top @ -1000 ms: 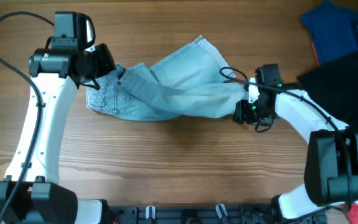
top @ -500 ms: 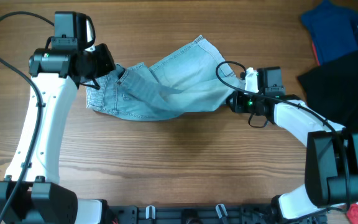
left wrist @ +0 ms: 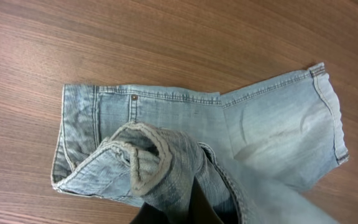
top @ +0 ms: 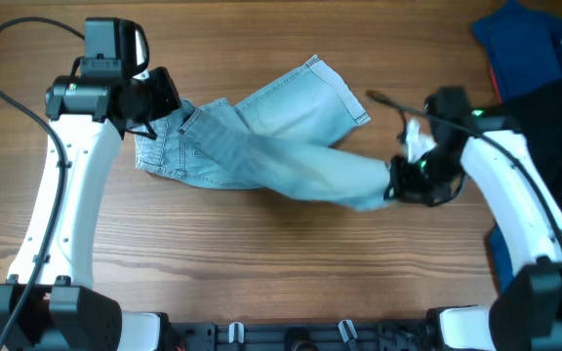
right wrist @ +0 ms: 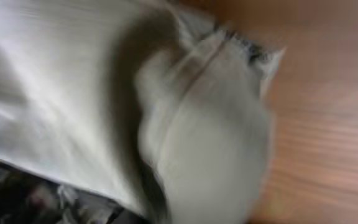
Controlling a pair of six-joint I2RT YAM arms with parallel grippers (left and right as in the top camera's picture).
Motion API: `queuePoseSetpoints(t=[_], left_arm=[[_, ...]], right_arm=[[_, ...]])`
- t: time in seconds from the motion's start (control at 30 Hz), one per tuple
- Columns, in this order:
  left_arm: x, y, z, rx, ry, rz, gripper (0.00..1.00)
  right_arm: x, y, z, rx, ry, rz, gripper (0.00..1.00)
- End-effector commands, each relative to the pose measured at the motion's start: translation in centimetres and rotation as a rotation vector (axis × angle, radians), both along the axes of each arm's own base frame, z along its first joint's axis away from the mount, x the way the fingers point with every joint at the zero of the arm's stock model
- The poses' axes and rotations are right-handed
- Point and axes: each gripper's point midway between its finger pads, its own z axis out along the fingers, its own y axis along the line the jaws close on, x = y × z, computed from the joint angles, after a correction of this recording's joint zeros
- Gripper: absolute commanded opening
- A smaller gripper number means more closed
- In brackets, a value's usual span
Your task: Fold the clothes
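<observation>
Shorts (top: 261,146) of pale, faded blue denim lie on the wooden table (top: 261,283), just above its middle in the overhead view and spread from 10 o'clock across toward 3 o'clock. The cloth is thick and soft-worn, with raised double seams, a small metal rivet (left wrist: 133,98) and a turned, stitched hem on each leg.

The upper leg (top: 305,102) rests flat and roughly square, pointing toward 1 o'clock, its surface smooth with a few shallow creases. The lower leg (top: 310,175) is drawn into a long rounded tube that stretches toward 3 o'clock. Its far end is blurred.

The left gripper (top: 176,107), at 10 o'clock, is clamped together on the waistband (left wrist: 143,155). In the left wrist view that band bunches up into a thick curled fold showing its lighter, fuzzy inside.

The right gripper (top: 395,187), at 3 o'clock, is closed on the end of the lower leg. In the right wrist view pale cloth fills about two thirds of the picture, smeared by motion, with a puckered hem edge at the top right, and the fingers themselves cannot be made out.

A black garment (top: 554,107) lies crumpled at 2 o'clock by the table edge. A deep blue garment (top: 520,44) is heaped just above it in the corner. Both lie well apart from the shorts.
</observation>
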Motion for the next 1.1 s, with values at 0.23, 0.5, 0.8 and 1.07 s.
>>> queuePoseSetpoints(t=[0.23, 0.5, 0.8, 1.07], left_arm=[[0.0, 0.4, 0.1, 0.021, -0.001, 0.007, 0.04], [0.1, 0.4, 0.1, 0.02, -0.008, 0.007, 0.04], [0.2, 0.4, 0.2, 0.02, -0.009, 0.007, 0.04], [0.1, 0.4, 0.1, 0.02, -0.008, 0.007, 0.04]], right_arm=[[5.6, -1.1, 0.6, -0.119, -0.268, 0.152, 0.38], [3.9, 1.5, -3.2, -0.199, -0.296, 0.45, 0.45], [3.7, 0.8, -7.6, -0.339, -0.366, 0.569, 0.58], [4.9, 1.7, -7.8, -0.31, -0.443, 0.593, 0.58]])
